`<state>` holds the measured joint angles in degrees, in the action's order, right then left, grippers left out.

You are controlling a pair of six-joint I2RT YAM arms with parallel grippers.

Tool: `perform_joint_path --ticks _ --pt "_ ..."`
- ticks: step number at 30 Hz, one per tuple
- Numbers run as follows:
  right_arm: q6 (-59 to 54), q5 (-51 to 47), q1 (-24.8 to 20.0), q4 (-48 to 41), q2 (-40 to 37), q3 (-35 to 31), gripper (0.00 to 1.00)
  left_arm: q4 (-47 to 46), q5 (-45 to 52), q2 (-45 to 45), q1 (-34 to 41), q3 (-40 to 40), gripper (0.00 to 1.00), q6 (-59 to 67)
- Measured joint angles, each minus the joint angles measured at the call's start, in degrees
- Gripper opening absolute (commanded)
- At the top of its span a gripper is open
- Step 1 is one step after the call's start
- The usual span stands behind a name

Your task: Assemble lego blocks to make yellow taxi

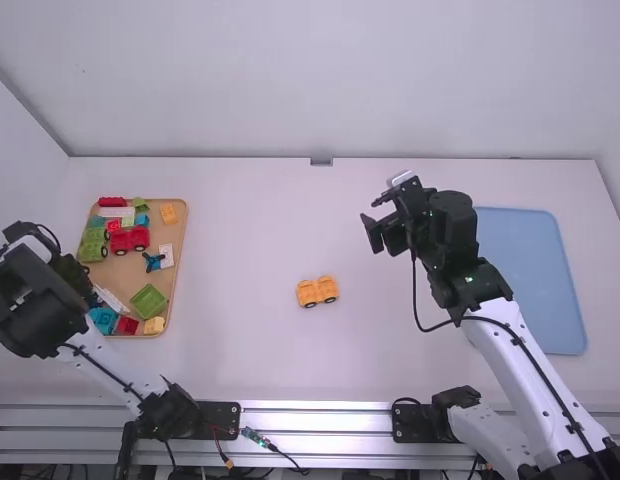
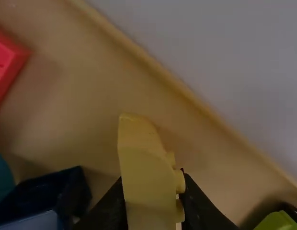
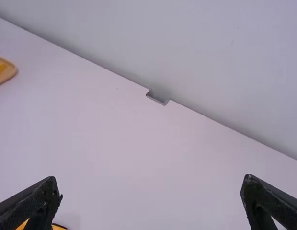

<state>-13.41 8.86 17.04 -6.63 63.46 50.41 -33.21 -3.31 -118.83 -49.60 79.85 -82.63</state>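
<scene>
White surface point(image 1: 230, 350) is carrying an orange-yellow, black-wheeled car base point(image 1: 317, 291) just six o'clock of centre. At the nine o'clock tray point(image 1: 183, 228), the left end effector point(image 1: 88, 290) is pinching a sloped yellow block point(image 2: 144, 177); the right end effector point(image 1: 374, 217) is gaping wide.

The left hand point(image 2: 152, 177) grips a yellow block point(image 2: 143, 167) with a sloped end and round studs along one side, over a tan tray point(image 2: 155, 64) holding a red block point(image 2: 7, 62), a dark blue piece point(image 2: 52, 188), a teal piece point(image 2: 1, 177) and a green piece point(image 2: 278, 222).
</scene>
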Motion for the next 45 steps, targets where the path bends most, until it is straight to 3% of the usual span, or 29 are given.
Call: perform_joint_path --ticks 6,39,45 --pt "-0.02 -0.04 0.0 -0.11 0.0 0.0 0.99 -0.55 -1.97 0.0 0.0 0.0 0.41 -0.15" --pt "-0.07 0.0 0.0 -0.46 0.0 0.0 0.99 2.95 -1.86 0.11 -0.07 -1.86 0.41 0.92" --pt "-0.09 -0.02 0.0 -0.7 0.0 0.0 0.99 2.86 -1.14 0.11 -0.07 -1.86 0.35 1.18"
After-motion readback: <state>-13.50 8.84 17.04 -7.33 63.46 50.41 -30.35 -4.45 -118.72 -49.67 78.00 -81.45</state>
